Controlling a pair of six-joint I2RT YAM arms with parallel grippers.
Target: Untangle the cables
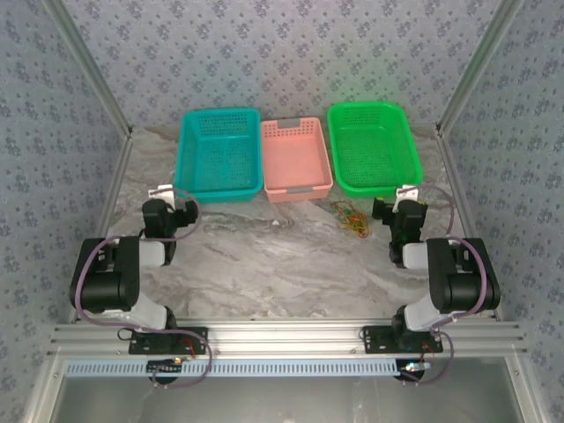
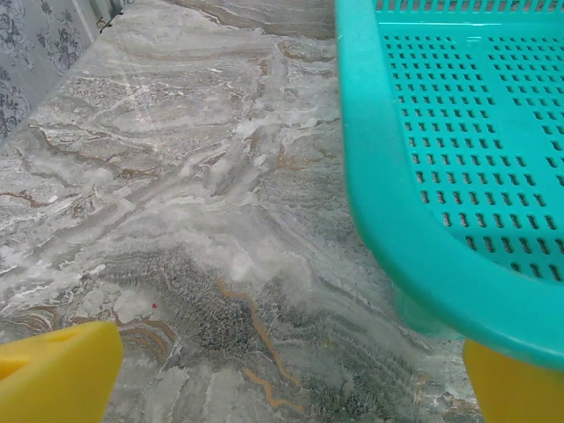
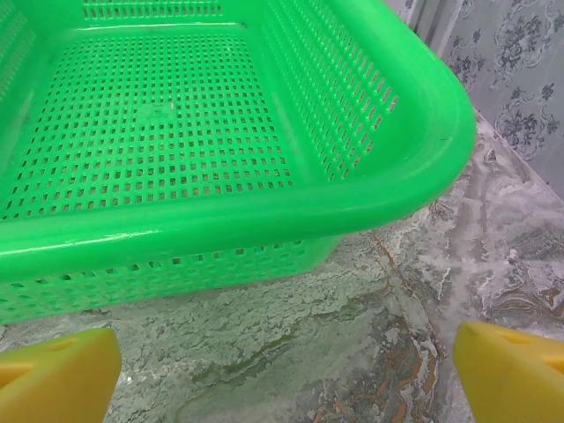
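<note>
Presently, items on the marble table (image 1: 264, 256).

- Pink basket (image 1: 297, 189): landmark, middle of a row of three.
- Teal basket (image 1: 218, 112): just beside the pink basket's left side.
- Green basket (image 1: 374, 107): just beside the pink basket's right side.
- Cables (image 1: 351, 218): one small tangle, yellow-orange and red strands discernible. It lies on the marble just in front of the pink basket's near right corner, apart from both arms.
- Left gripper (image 2: 282, 388): released, yellow fingertips (image 2: 53, 374) spread wide over bare marble. It sits left of and nearer than the pink basket, at the teal basket's near corner.
- Right gripper (image 3: 282, 379): released, fingertips (image 3: 511, 370) wide apart, grasping nothing. It sits right of the pink basket and the cables, facing the green basket's near corner.
</note>
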